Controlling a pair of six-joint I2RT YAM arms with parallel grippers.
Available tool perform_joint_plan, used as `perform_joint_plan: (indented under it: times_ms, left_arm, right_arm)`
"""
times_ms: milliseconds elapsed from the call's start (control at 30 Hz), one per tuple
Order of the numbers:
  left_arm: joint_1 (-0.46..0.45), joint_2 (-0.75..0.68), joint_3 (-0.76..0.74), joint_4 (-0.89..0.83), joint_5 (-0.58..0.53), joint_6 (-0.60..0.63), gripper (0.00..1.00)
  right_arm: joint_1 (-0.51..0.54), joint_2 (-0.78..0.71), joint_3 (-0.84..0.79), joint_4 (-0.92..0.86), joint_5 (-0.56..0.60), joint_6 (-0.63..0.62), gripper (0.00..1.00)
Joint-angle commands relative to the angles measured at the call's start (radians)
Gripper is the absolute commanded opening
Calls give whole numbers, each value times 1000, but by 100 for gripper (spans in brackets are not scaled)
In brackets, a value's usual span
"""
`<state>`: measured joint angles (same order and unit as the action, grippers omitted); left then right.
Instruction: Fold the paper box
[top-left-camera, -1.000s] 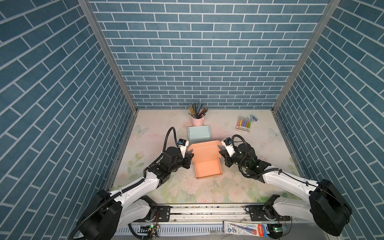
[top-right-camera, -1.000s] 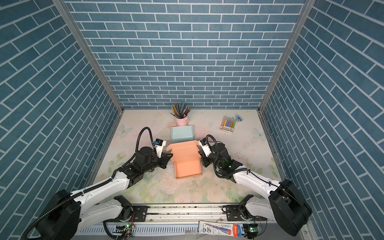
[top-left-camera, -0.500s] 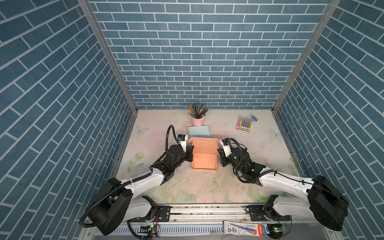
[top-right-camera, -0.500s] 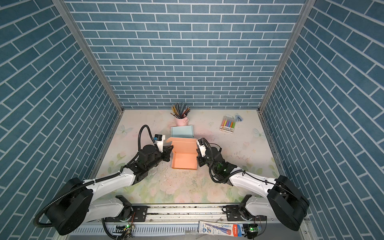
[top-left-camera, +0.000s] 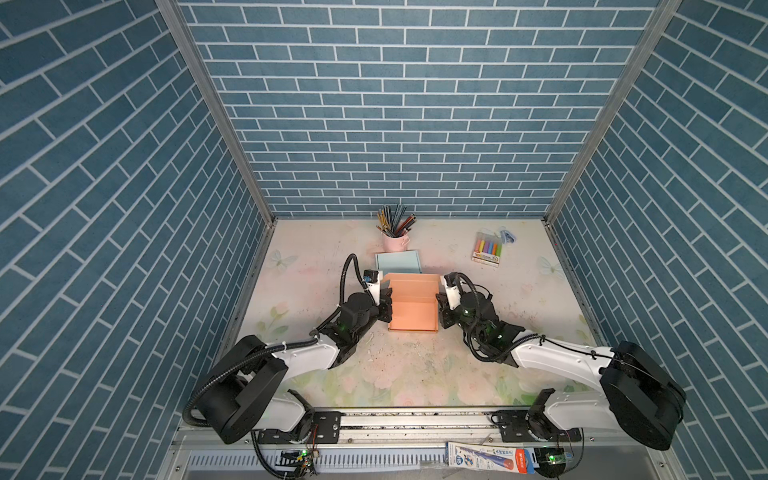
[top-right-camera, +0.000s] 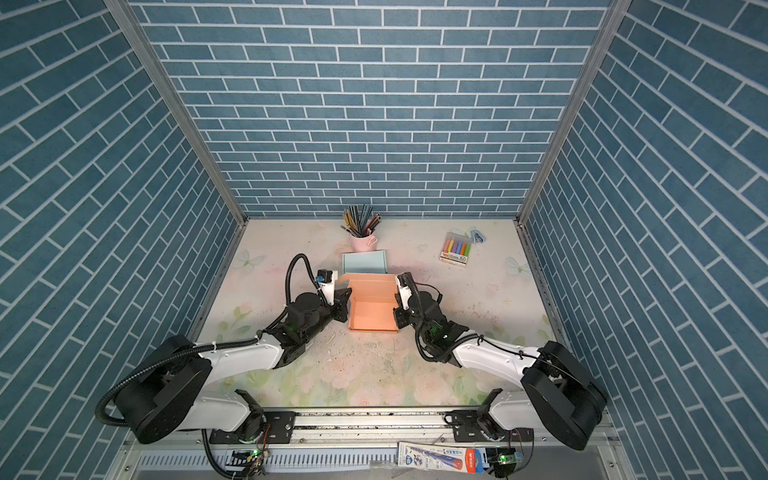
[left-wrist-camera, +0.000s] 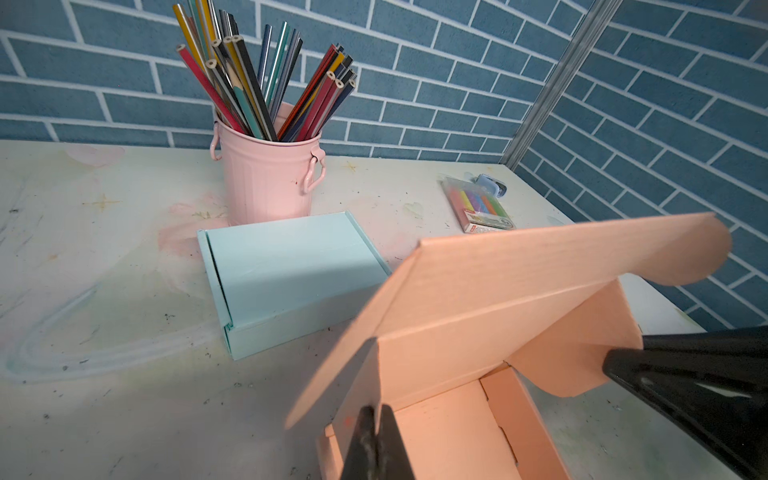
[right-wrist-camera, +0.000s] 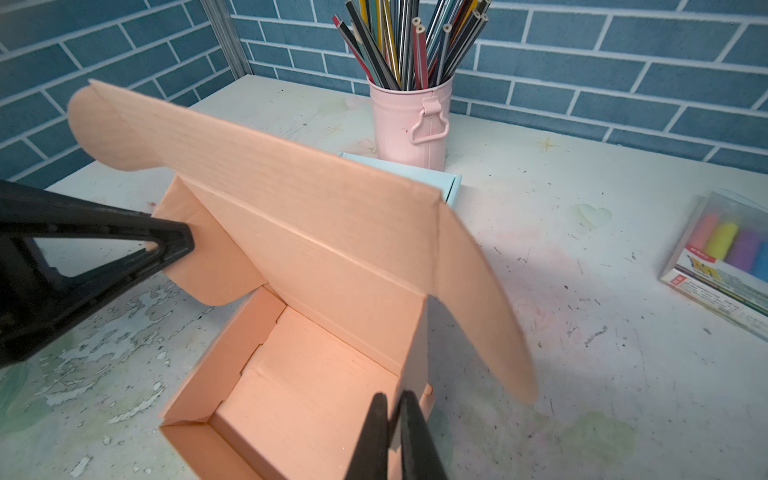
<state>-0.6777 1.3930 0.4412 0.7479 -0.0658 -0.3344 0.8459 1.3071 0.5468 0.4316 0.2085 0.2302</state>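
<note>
Floral table (top-left-camera: 511, 316), paper box (top-left-camera: 413, 318) (lid up), left pincer (left-wrist-camera: 376, 411) gripping

left arm (top-left-camera: 305, 356) and right arm (top-left-camera: 559, 360): white shells, black joints, black ribbed cable hoses, small green lights, black triangular jaws.

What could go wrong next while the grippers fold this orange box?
The lid of the orange box stands up, side flaps splayed outward; pushed down, they may crumple instead of tucking in.
The blue box sits close behind; a backward shove could knock it into the pencil cup.
</note>
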Motion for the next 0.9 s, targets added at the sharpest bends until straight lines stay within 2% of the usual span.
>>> perform_joint_plan:
  times_ms: [0,300,567,867]
  left_arm:
    - [-18,15,-31,82,-21,15,0]
    - [-95,17,-98,145,-110,12,0]
    - [-170,53,-93,157,-196,1,0]
    - [-198,107,-125,198,-303,-39,0]
  right_arm:
    - [2,-1,14,18,-5,26,10]
    - [2,-23,-47,33,-19,67,11]
    - [7,-14,-55,29,-35,78,12]
    - [28,-65,-113,66,-75,60,13]
